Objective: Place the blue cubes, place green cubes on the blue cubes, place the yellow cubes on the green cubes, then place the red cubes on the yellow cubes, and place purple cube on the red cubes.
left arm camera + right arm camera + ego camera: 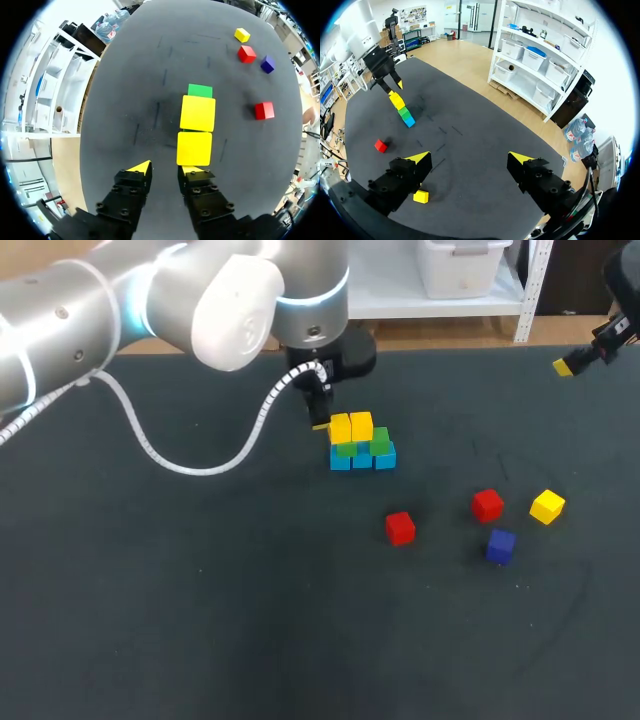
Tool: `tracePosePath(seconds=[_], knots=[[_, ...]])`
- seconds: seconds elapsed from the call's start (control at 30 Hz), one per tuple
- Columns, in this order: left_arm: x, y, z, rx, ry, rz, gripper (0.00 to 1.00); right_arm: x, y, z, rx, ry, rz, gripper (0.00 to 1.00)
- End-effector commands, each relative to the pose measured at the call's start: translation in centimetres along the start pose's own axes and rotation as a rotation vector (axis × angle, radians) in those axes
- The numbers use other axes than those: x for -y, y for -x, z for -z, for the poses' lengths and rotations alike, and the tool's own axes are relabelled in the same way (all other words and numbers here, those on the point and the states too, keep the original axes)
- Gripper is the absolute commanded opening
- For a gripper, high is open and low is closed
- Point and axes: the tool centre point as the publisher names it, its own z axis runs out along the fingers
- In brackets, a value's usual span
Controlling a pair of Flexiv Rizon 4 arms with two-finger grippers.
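Counter [200, 620]: dark matt surface with faint scuff lines; it carries all the cubes. A stack stands near the middle. It has a row of light-blue cubes [362, 459] at the base, green cubes [379, 440] on them, and two stacked yellow cubes [351, 426] side by side on top.

Loose on the counter, well apart from the stack: two red cubes [400, 528], a single yellow cube [547, 507] and a dark purple cube [501, 546].

Left tool [167, 169] hangs just behind the stack, fingers partly closed, nothing between them. One tip is just beside the nearer stacked yellow cube.

Left wrist view looks straight down, so only yellow tops and one green top show. Only the head view shows the whole blue row.

Right tool [470, 159] is raised over the far right corner, fingers spread wide and empty. Its view takes the stack side-on, with the left tool above it.
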Motion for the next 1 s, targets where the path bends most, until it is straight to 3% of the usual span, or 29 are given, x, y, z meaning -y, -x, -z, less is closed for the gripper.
tracePosePath(seconds=[0.03, 0.8, 0.83, 0.87, 0.9, 1.0], knots=[[-0.2, 0.4, 0.0, -0.003, -0.004, -0.004, 0.33, 0.1, 0.1, -0.1, 0.0, 0.004, 0.0, 1.0], [-0.6, 0.1, -0.3, -0.034, 0.01, -0.01, 0.34, 0.1, 0.1, -0.1, 0.0, 0.004, 0.0, 1.0], [-0.6, -0.1, -0.2, -0.032, 0.011, -0.005, 0.4, 0.1, 0.1, -0.1, 0.0, 0.004, 0.0, 1.0], [-0.6, -0.2, -0.1, -0.033, 0.01, 0.015, 0.77, 0.1, 0.1, -0.1, 0.0, 0.004, 0.0, 1.0], [-0.6, -0.4, 0.0, -0.036, 0.008, 0.025, 1.0, 0.1, 0.1, -0.1, 0.0, 0.004, 0.0, 1.0], [-0.7, -0.9, 0.4, -0.037, 0.01, 0.049, 1.0, 0.1, 0.1, -0.1, 0.0, 0.004, 0.0, 1.0]])
